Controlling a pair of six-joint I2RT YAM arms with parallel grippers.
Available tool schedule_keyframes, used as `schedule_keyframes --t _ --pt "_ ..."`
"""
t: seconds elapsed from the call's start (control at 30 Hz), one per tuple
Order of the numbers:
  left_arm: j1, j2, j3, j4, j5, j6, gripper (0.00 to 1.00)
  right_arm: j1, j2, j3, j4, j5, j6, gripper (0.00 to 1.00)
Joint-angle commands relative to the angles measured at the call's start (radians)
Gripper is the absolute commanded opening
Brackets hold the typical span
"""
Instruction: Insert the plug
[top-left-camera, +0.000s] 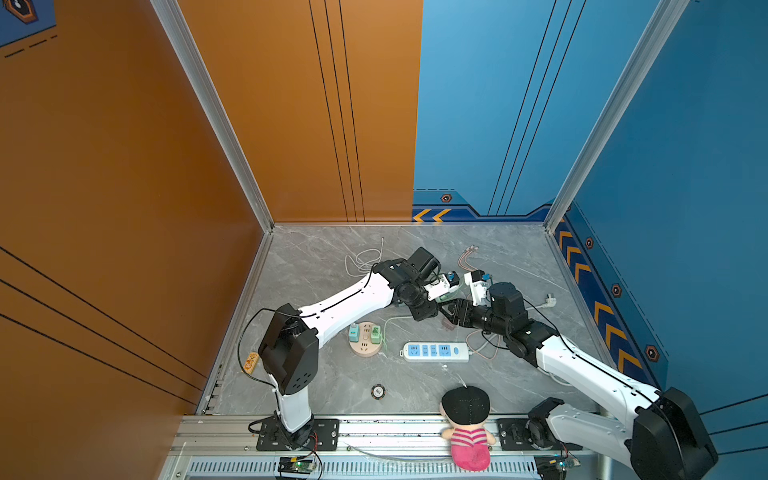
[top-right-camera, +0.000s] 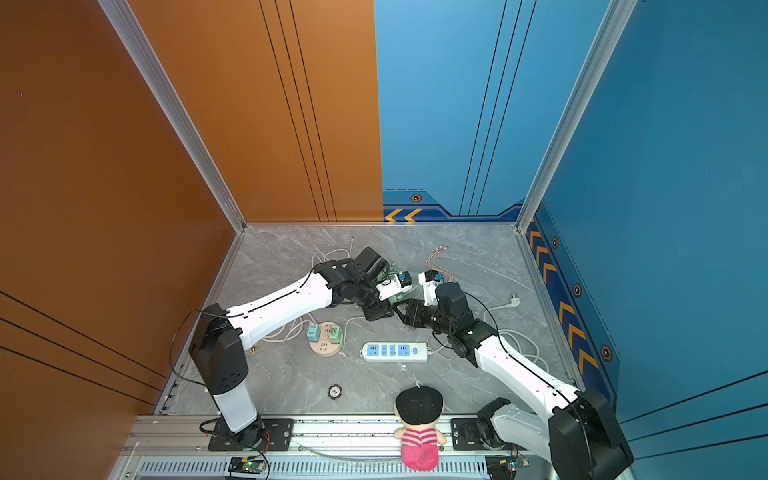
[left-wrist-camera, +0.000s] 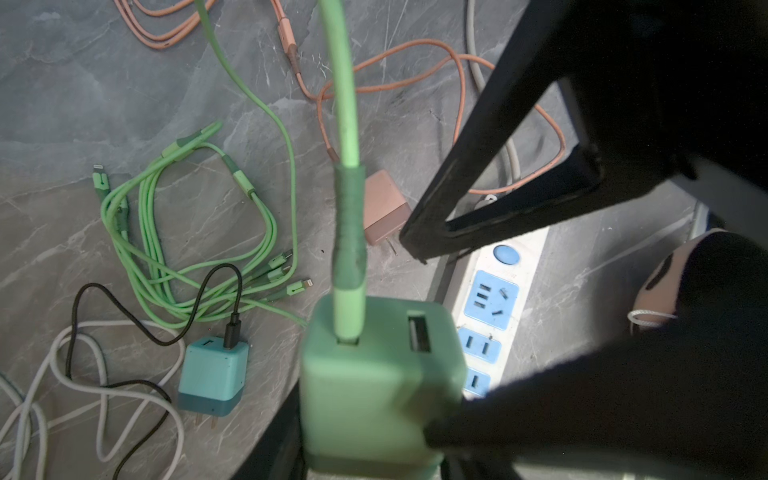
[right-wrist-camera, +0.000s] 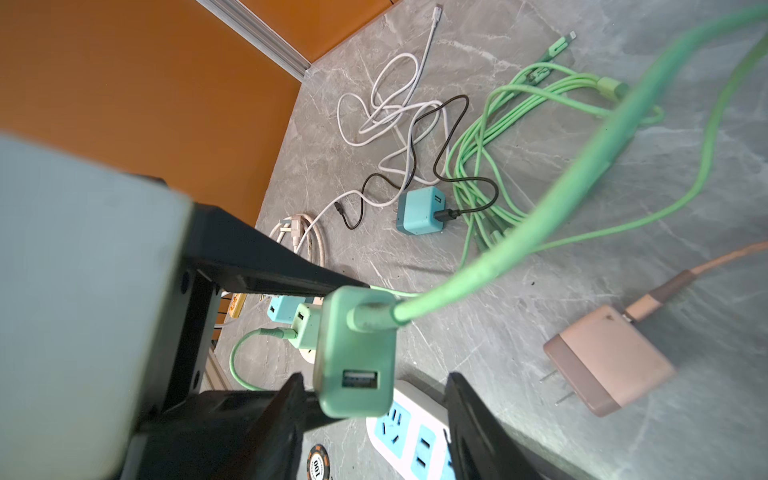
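A green plug (left-wrist-camera: 374, 374) with a green cable (left-wrist-camera: 347, 104) in one of its USB ports hangs above the table. My left gripper (left-wrist-camera: 374, 436) is shut on its body. In the right wrist view the plug (right-wrist-camera: 357, 353) sits between the spread fingers of my right gripper (right-wrist-camera: 374, 399), close to one finger (right-wrist-camera: 291, 399) with a clear gap to the other. Below them lies the white and blue power strip (top-left-camera: 434, 351), also seen as the strip (right-wrist-camera: 415, 432). In both top views the two grippers meet above the table's middle, left gripper (top-left-camera: 438, 305), right gripper (top-left-camera: 449, 308).
A round pink socket (top-left-camera: 365, 338) holds two small chargers. A pink charger (right-wrist-camera: 606, 361) and a teal charger (right-wrist-camera: 419, 212) lie loose among green, white and orange cables. A poker chip (top-left-camera: 377, 391) and a doll (top-left-camera: 467, 432) sit near the front edge.
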Motion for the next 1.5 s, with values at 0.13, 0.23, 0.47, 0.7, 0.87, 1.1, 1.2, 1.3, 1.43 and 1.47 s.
schedule_keyframes --t 0.13,0.23,0.47,0.7,0.87,1.1,1.2,1.3,1.43,1.47 --pt "-0.022 -0.036 -0.006 -0.001 0.031 -0.014 0.41 0.001 0.005 -0.013 0.031 0.022 0.022 0.54" --pt "-0.025 -0.033 0.001 -0.001 0.040 -0.019 0.41 0.002 0.013 -0.013 0.032 0.022 0.031 0.54" --pt "-0.032 -0.022 0.016 0.007 0.038 -0.024 0.41 0.005 0.037 -0.010 0.038 0.010 0.038 0.47" --pt "-0.033 -0.020 0.020 0.014 0.036 -0.025 0.41 0.007 0.048 -0.007 0.048 0.002 0.043 0.45" --pt "-0.034 -0.021 0.020 0.035 0.016 -0.029 0.41 0.007 0.060 -0.005 0.048 -0.004 0.051 0.45" --pt "-0.032 -0.012 0.032 0.064 -0.004 -0.037 0.41 0.007 0.075 0.005 0.024 -0.004 0.053 0.30" --pt "-0.032 -0.010 0.031 0.081 -0.016 -0.042 0.41 0.007 0.083 0.015 0.013 -0.010 0.052 0.29" --pt "-0.032 -0.006 0.034 0.099 -0.029 -0.046 0.41 0.007 0.089 0.024 0.003 -0.015 0.047 0.28" --pt "-0.031 -0.004 0.036 0.122 -0.042 -0.054 0.42 0.007 0.092 0.025 0.001 -0.013 0.042 0.19" --pt "-0.030 -0.005 0.034 0.128 -0.051 -0.057 0.42 0.007 0.092 0.025 -0.001 -0.012 0.042 0.18"
